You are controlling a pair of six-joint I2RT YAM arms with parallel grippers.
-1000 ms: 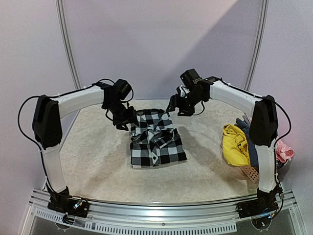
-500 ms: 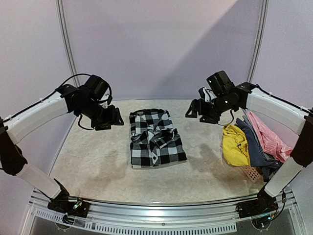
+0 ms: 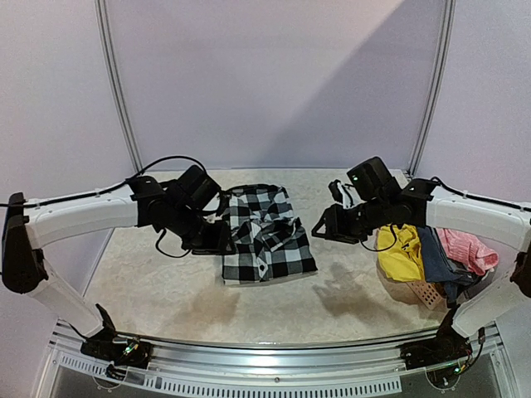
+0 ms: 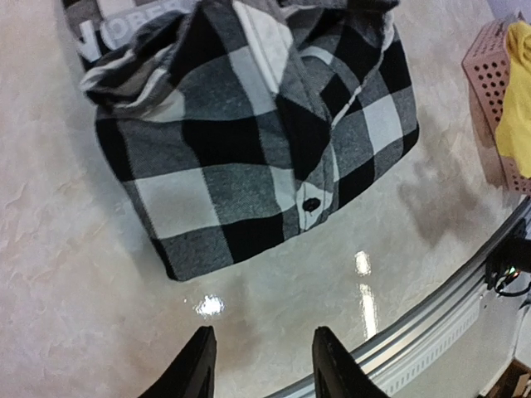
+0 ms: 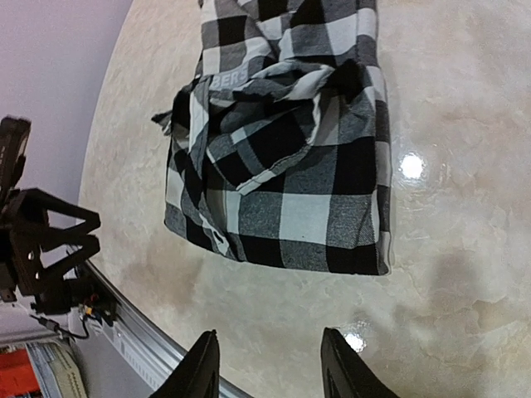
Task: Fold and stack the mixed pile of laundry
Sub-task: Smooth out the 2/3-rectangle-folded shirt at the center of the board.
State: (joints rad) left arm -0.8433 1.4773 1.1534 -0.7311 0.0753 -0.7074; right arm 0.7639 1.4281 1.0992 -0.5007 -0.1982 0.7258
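A black-and-white checked shirt (image 3: 267, 239) lies folded in a rough rectangle mid-table, its upper half rumpled. My left gripper (image 3: 219, 242) hovers at its left edge, open and empty; the left wrist view shows the shirt (image 4: 249, 141) beyond the gripper (image 4: 265, 366) over bare table. My right gripper (image 3: 320, 227) hangs just right of the shirt, also open with nothing between its fingers (image 5: 202, 365); its view shows the shirt (image 5: 286, 174) ahead. The rest of the laundry pile sits at the right edge: a yellow garment (image 3: 398, 247), a blue-grey one (image 3: 437, 261) and a pink one (image 3: 470, 249).
A salmon perforated basket (image 3: 426, 293) lies under the right-hand garments and shows in the left wrist view as well, basket (image 4: 489, 99). A metal rail (image 3: 265, 365) runs along the table's near edge. Curved pale walls close off the back.
Both arms left the shirt's far edge, swung outward, then came back down beside the shirt's left and right sides. Both pairs of jaws stand narrower than half a second ago.
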